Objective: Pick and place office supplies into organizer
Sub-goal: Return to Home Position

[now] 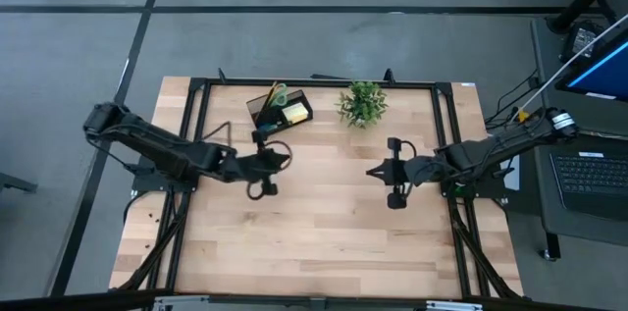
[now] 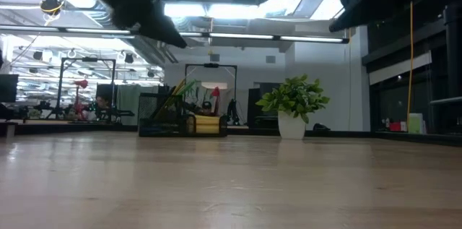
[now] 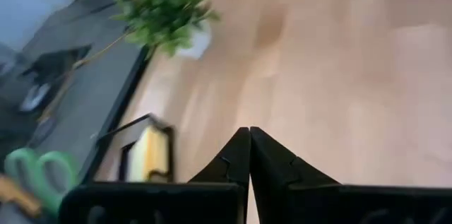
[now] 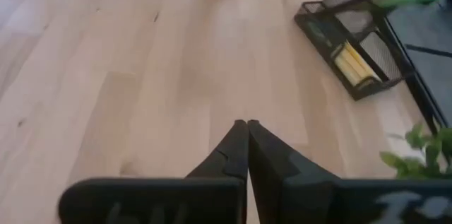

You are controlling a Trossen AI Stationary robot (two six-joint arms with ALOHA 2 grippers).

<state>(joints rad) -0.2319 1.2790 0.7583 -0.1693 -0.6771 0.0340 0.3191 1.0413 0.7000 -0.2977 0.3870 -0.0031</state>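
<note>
My left gripper [image 3: 248, 133] hangs closed, empty, near the organizer [image 1: 263, 105]; my right gripper [image 4: 246, 124], closed too, hovers over the table [image 1: 324, 242]. Scissors [image 1: 278, 91] and pad [image 1: 294, 112] sit inside

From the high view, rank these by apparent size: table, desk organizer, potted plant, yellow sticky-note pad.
1. table
2. desk organizer and potted plant: they look nearly alike, so they are not ranked against each other
3. yellow sticky-note pad, lying in the organizer
</note>
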